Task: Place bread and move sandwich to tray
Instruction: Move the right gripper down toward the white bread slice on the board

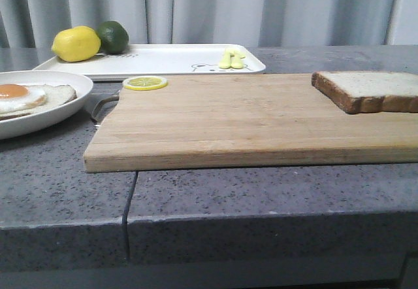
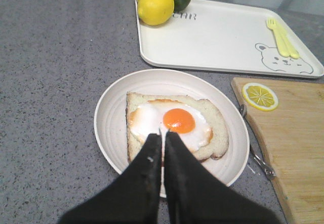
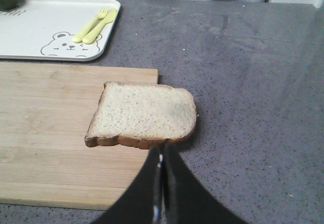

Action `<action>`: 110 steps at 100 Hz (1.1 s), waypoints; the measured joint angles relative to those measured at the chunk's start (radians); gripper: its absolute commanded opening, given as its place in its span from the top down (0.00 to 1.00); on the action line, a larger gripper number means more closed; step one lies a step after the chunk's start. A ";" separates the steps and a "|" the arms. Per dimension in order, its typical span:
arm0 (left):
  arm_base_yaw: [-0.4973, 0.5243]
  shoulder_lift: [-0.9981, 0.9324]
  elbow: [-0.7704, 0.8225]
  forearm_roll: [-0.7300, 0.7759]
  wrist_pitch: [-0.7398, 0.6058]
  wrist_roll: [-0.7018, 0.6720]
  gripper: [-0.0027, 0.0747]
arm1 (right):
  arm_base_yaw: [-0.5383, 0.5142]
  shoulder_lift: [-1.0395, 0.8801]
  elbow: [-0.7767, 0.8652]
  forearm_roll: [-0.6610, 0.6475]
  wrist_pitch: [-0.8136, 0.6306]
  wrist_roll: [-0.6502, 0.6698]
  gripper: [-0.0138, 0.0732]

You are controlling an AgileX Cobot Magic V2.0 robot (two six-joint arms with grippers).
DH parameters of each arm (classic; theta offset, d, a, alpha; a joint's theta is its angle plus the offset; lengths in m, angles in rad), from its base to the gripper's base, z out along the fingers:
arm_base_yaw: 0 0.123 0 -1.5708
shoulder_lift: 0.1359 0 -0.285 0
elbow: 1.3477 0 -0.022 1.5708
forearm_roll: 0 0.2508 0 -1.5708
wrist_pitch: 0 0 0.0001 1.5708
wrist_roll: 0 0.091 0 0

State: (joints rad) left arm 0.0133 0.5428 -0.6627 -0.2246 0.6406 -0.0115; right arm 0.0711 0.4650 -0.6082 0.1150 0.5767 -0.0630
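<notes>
Flat on the far-right corner of the wooden cutting board (image 1: 241,119) lies the bread (image 1: 369,90), its longer side running along the board's length and its rounded end hanging a little past the board's right edge onto the grey counter (image 3: 253,82). In the front view the slice is cut off by the picture's right border.

Left of the board, the white plate (image 2: 109,127) holds the sandwich (image 2: 174,125), so far only a pale slice under a fried egg with its yolk up; in the front view the plate's left side is cropped. Behind the board sits the tray (image 1: 163,60), long side parallel to the board, carrying two lemons (image 1: 76,44), an avocado (image 1: 113,36) and yellow cutlery (image 1: 232,59) near the bear drawing. A lemon slice (image 1: 145,83) rests on the board's near-tray corner.

The left gripper (image 2: 163,135) hangs over the plate, fingers pressed together with nothing between them. The right gripper (image 3: 162,150) hangs by the bread's edge, fingers likewise together and empty.
</notes>
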 measured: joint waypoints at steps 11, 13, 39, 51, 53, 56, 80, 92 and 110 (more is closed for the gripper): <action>0.000 0.007 -0.002 0.000 0.014 0.000 0.99 | 0.000 0.004 0.000 0.014 0.009 0.000 0.85; 0.000 0.007 -0.002 0.000 0.016 0.000 0.98 | 0.000 0.004 0.000 0.016 0.009 0.000 0.83; 0.000 0.007 -0.002 -0.004 0.020 0.031 0.62 | 0.000 0.004 -0.001 0.026 0.011 0.000 0.26; 0.000 0.007 -0.002 -0.004 0.020 0.033 0.51 | 0.000 0.004 -0.001 0.043 0.011 0.006 0.24; 0.000 0.007 -0.002 -0.004 0.020 0.033 0.51 | 0.000 0.004 -0.001 0.045 0.011 0.011 0.25; 0.000 0.007 -0.002 -0.004 0.020 0.033 0.51 | 0.000 0.004 -0.001 0.049 0.011 0.025 0.25; 0.000 0.007 -0.002 -0.004 0.020 0.033 0.51 | -0.008 0.059 -0.001 0.051 -0.055 0.171 0.25; 0.000 0.007 -0.002 -0.005 0.021 0.033 0.51 | -0.039 0.129 -0.001 0.051 -0.118 0.255 0.25; 0.000 0.007 -0.002 -0.007 0.021 0.033 0.52 | -0.120 0.224 -0.001 0.049 -0.202 0.329 0.25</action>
State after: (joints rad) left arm 0.0133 0.5500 -0.6644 -0.2319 0.6613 0.0211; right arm -0.0492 0.6887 -0.6087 0.1640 0.3743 0.2665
